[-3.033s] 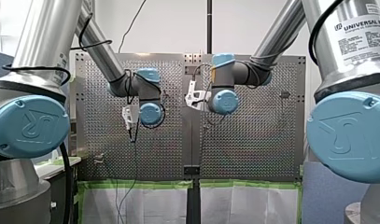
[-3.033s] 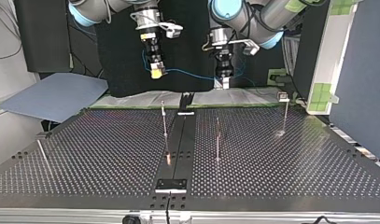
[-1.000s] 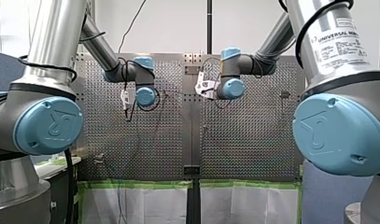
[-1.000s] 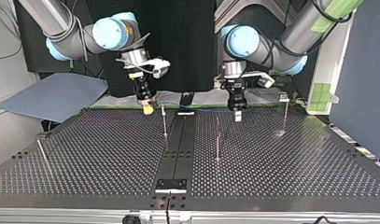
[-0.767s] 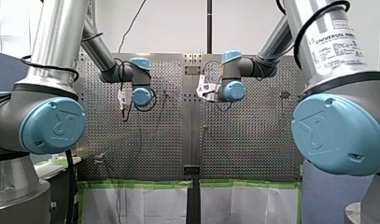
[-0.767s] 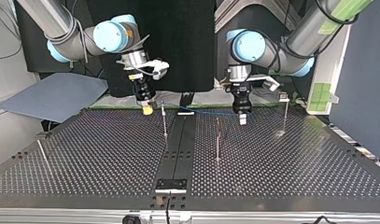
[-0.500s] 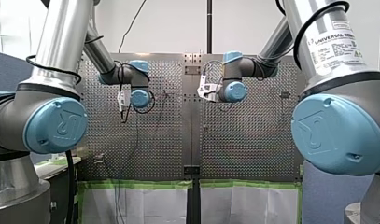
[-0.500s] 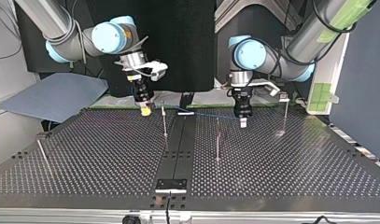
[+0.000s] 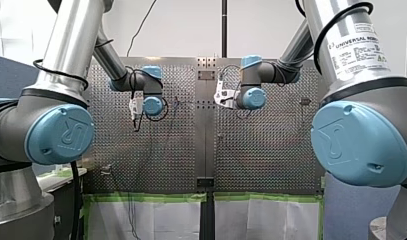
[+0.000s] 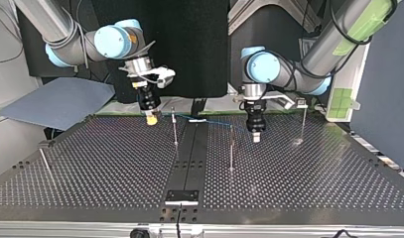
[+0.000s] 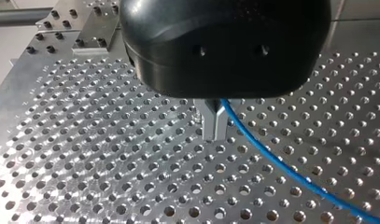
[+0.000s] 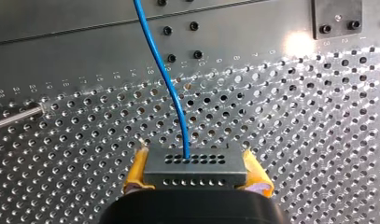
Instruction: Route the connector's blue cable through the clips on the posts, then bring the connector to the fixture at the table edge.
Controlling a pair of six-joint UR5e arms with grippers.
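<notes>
Connector (image 12: 194,161): where is it held?

It is clamped between the yellow pads (image 12: 137,170) of the right gripper (image 12: 195,167), over the tabletop (image 12: 318,140); the cable (image 12: 164,74) is seen leaving its holed face.

And the left gripper (image 11: 214,135)?

Its metal fingers (image 11: 207,120) are pressed together on the cable, just above the tabletop.

How is the cable laid farther out?

From across the tabletop it is seen strung between the two grippers, passing a post (image 10: 232,148) near the tabletop's middle. Whether it is seated anywhere on that post cannot be told. Farther back, toward the top view's right, another post topped by a clip (image 10: 302,103) is stood apart from the left gripper.
</notes>
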